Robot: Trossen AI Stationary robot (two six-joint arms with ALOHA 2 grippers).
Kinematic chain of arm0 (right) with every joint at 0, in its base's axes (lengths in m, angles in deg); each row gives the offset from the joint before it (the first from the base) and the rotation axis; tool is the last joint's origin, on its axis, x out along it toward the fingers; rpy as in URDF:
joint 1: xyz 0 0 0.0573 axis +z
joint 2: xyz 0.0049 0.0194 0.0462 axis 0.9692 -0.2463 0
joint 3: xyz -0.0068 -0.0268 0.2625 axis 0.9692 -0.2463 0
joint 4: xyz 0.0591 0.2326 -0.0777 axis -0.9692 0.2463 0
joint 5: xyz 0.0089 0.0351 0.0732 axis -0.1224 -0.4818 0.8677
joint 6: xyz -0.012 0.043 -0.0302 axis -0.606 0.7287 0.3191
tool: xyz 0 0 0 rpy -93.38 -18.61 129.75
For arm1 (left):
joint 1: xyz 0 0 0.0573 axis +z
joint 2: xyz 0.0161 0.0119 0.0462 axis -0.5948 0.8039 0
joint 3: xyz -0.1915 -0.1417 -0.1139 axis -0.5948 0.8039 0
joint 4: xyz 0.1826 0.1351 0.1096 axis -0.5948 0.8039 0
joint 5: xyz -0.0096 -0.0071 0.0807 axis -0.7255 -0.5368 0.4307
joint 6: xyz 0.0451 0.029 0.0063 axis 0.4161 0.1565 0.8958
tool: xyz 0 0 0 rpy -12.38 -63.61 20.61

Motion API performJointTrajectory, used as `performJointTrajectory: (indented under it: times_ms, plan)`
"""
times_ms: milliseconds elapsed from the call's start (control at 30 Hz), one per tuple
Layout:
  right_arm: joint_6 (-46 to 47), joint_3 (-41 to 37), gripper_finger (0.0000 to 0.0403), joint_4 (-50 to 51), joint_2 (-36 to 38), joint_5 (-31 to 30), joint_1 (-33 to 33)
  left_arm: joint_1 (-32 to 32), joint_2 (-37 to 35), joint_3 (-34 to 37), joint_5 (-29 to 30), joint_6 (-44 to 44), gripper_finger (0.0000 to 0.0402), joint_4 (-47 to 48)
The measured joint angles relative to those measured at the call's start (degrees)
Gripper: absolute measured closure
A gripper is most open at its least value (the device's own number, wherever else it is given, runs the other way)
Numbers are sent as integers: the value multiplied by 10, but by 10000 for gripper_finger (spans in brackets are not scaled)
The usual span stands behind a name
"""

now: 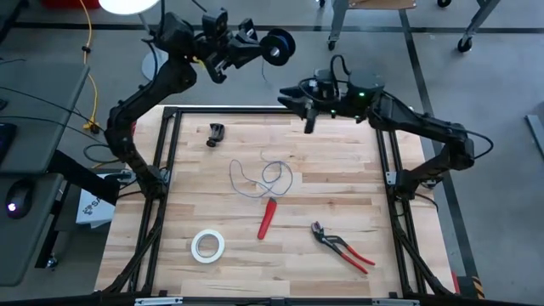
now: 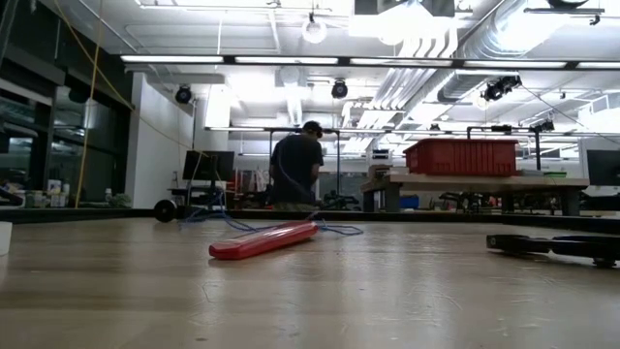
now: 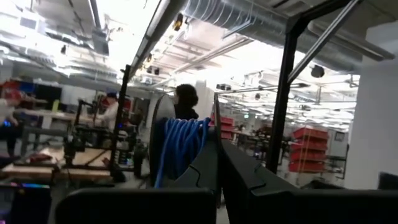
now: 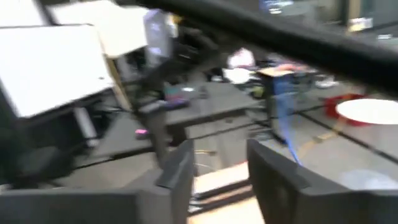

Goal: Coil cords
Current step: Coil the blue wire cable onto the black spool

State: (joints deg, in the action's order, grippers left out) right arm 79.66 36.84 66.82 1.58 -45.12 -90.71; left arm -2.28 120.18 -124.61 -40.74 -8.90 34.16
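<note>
The cords are one thin blue-violet wire. Part of it is wound on a small black spool, and part lies in loose loops on the wooden table. My left gripper is shut on the spool, high up beyond the table's far edge. My right gripper stands open just right of and below the spool, over the far edge, with nothing between its fingers. A blurred blue strand shows ahead of it. My left gripper holds the spool by one dark flange, which runs back between the two fingers. The fingers come at it from the table's left, pointing slightly upward. The spool is lifted clear, high above the table, with its wound wire beside the fingers.
On the table lie a red-handled tool, red-handled pliers, a white tape roll and a small black clip. A black frame borders the table. A person stands far behind the table.
</note>
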Motion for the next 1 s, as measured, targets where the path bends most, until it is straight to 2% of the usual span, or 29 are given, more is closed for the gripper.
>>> performJointTrajectory:
  times_ms: [133, 300, 533, 767, 1000]
  plan:
    - [-47, 0, 211, -19, -25, -70, 0, -11, -7, 0, 26, 18, 401, 0]
    - [-91, 0, 203, -75, -48, -100, 0, -27, -7, 0, 46, 18, 401, 1]
    - [-100, 0, 203, -85, -64, -74, 0, -47, -7, 0, 73, 28, 401, 1]
    - [-100, 0, 203, -72, -62, 2, 0, -50, -7, 0, 80, 27, 401, 1]
    - [-100, 1, 203, -49, -63, -4, 0, -50, -6, 0, 90, 28, 401, 1]
